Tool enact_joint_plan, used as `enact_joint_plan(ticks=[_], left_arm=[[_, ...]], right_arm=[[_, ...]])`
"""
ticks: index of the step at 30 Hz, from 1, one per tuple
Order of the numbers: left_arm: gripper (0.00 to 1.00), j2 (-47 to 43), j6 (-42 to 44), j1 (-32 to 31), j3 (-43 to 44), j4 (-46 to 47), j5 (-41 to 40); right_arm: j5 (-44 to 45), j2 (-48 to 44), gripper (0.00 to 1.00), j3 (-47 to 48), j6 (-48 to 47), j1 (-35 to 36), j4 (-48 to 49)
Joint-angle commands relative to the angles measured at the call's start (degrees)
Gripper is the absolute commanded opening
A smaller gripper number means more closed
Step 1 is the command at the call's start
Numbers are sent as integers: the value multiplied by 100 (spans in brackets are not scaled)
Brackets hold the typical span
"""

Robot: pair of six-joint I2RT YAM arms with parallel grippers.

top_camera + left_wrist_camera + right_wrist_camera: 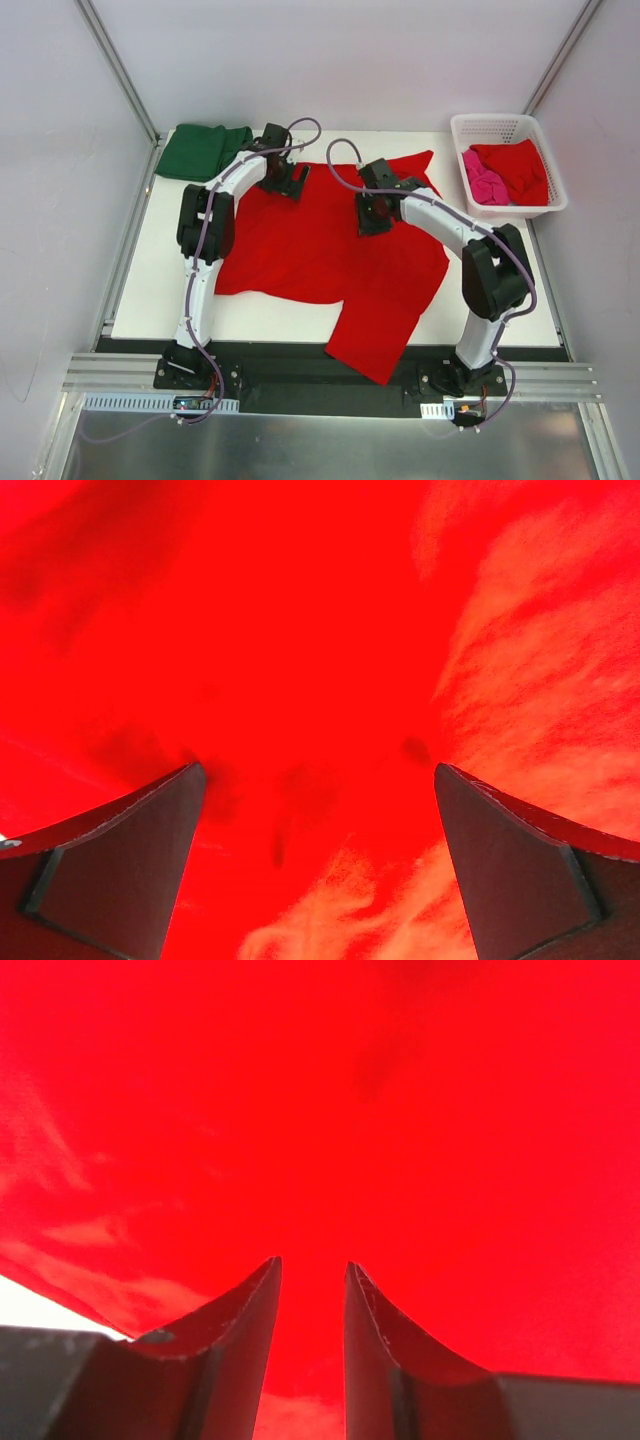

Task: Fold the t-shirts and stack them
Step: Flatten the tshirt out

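Under the left fingers (290, 185) and the right fingers (368, 225) lies the red t-shirt (300, 255), spread out on the white counter (150, 270). The left fingers are wide apart, close above the cloth. The right fingers are only a little apart, holding nothing. Left of the left fingers sits the folded green t-shirt (200, 150).

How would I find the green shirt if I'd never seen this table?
Look at the white table and go to its far left corner. The dark green t-shirt lies folded there. It is the only green thing: the big red t-shirt beside it is spread out, and the white basket at the far right holds a red tee and a pink tee.
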Motion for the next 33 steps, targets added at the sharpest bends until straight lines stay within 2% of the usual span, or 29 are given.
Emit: enact_joint_plan(ticks=[1, 6, 14, 19, 27, 33], left_arm=[[99, -385, 145, 18, -145, -209, -169], [99, -341, 197, 27, -101, -218, -274], [99, -218, 224, 53, 127, -271, -397], [99, -183, 311, 71, 189, -297, -538], [99, 19, 338, 141, 444, -376, -661], [99, 300, 321, 185, 839, -534, -661]], right_arm=[[403, 261, 35, 705, -23, -324, -32], [429, 754, 35, 1321, -146, -702, -330], [957, 1220, 35, 1998, -366, -1142, -691], [834, 1335, 35, 2095, -533, -1458, -805], [790, 1379, 39, 2069, -717, -1573, -1323], [536, 1299, 40, 1857, -726, -1652, -1218]])
